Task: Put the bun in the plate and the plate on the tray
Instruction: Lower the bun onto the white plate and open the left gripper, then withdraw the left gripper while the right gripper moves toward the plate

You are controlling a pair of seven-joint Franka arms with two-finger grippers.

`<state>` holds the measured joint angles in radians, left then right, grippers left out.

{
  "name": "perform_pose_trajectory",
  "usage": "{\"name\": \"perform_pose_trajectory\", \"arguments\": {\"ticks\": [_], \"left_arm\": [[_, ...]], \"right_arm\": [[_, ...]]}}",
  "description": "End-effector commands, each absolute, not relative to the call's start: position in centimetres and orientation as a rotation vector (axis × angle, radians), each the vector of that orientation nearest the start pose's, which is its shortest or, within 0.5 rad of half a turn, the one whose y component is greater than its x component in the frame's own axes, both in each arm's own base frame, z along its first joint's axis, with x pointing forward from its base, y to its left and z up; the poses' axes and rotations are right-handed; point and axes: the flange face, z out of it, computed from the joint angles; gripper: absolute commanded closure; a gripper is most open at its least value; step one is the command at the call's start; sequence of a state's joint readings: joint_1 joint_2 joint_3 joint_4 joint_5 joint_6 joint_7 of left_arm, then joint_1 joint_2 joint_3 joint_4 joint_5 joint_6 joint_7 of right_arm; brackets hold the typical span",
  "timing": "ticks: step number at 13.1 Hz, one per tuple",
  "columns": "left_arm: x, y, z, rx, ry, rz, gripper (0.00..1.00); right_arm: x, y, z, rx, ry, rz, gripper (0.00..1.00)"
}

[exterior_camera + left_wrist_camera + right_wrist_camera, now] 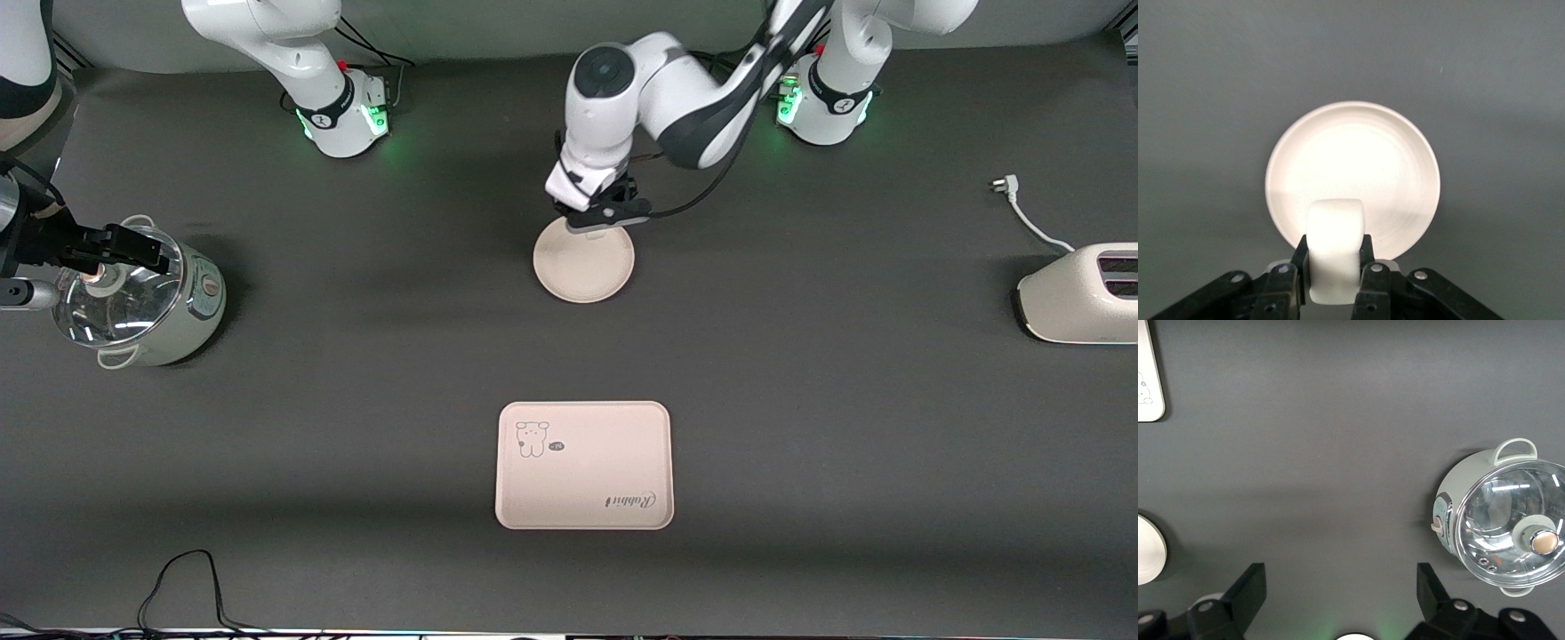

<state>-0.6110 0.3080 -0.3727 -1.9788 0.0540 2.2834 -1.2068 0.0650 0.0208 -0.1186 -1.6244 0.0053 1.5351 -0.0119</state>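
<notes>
Bun (1334, 250) clamped in left gripper (1333, 280) over bare plate (1405, 167).

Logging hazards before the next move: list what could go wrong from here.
1. The left gripper holds the bun over the plate's edge, not its middle; released here, it may roll onto the table.
2. The tray lies well nearer the front camera, so the bun could slide off during that carry.
</notes>
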Motion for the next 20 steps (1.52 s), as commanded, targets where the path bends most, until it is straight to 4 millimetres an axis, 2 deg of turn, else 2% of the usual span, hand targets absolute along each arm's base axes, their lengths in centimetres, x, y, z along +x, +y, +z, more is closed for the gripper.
{"name": "perform_pose_trajectory", "arguments": {"ticks": [1, 3, 5, 7, 8, 9, 11, 12, 14, 16, 18, 20], "left_arm": [[34.7, -51.8, 27.8, -3.149, -0.306, 0.074, 0.68], [34.7, -52.7, 23.9, -3.105, -0.282, 0.065, 0.68], [34.4, -53.4, 22.1, -3.105, -0.274, 0.056, 0.64], [34.0, -53.6, 21.5, -3.107, -0.263, 0.061, 0.52], [34.0, -53.6, 21.4, -3.107, -0.261, 0.061, 0.50], [34.1, -53.5, 21.5, -3.101, -0.260, 0.063, 0.39], [34.4, -53.2, 21.7, -3.091, -0.261, 0.064, 0.11], [34.8, -52.9, 22.3, -3.089, -0.267, 0.055, 0.10], [36.8, -51.5, 25.7, -3.076, -0.303, 0.013, 0.09], [38.6, -49.8, 30.4, -3.076, -0.305, -0.013, 0.08], [41.1, -46.5, 35.8, -3.089, -0.298, 0.001, 0.03], [44.0, -41.8, 40.9, -3.100, -0.310, 0.014, 0.00]], "right_arm": [[55.0, -2.9, 58.7, -3.156, 0.036, 0.156, 0.00], [55.0, -2.9, 58.7, -3.154, 0.036, 0.158, 0.00], [55.0, -2.9, 58.7, -3.156, 0.036, 0.156, 0.00], [55.0, -2.9, 58.7, -3.156, 0.036, 0.156, 0.00], [55.0, -2.9, 58.7, -3.154, 0.036, 0.158, 0.00], [55.0, -2.9, 58.7, -3.154, 0.036, 0.158, 0.00], [55.0, -2.9, 58.7, -3.156, 0.036, 0.159, 0.00], [55.0, -2.9, 58.7, -3.156, 0.036, 0.159, 0.00], [55.0, -2.9, 58.7, -3.156, 0.036, 0.159, 0.00], [54.9, -2.9, 58.7, -3.154, 0.036, 0.158, 0.00], [54.8, -2.6, 58.5, -3.154, 0.028, 0.168, 0.00], [54.0, -0.4, 58.5, -3.153, -0.020, 0.172, 0.00]]}}
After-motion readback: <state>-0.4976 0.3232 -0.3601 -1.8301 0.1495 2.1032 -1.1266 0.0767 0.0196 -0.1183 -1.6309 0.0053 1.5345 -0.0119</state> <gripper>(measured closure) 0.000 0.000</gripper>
